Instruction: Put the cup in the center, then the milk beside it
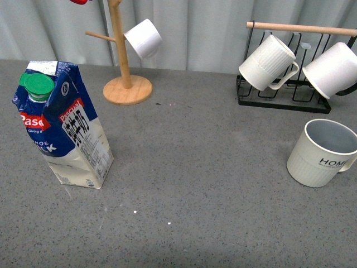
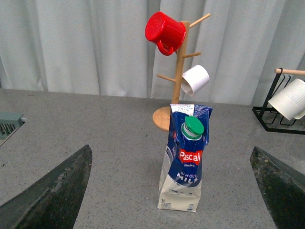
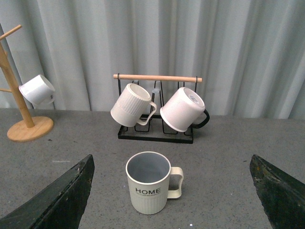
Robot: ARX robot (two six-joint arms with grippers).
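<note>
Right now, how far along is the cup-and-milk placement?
Nothing is done yet. The cup stands upright at the right side of the table and the milk at the left, neither in the centre. Nothing is in hand: the left gripper and right gripper are open, facing milk and cup. Both placements remain, cup first.

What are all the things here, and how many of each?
milk carton: 1, blue and white, green cap, table's left.
HOME cup: 1, off-white, table's right.
mug tree: 1, wooden, back left.
small cup: 1, white, hanging on the tree.
red cup: 1, top of the tree.
rack: 1, black wire, wooden bar, back right.
white mugs: 2, hanging on the rack.
table: 1, grey.
left gripper: 1, dark, open, facing the milk carton.
right gripper: 1, dark, open, facing the HOME cup.
</note>
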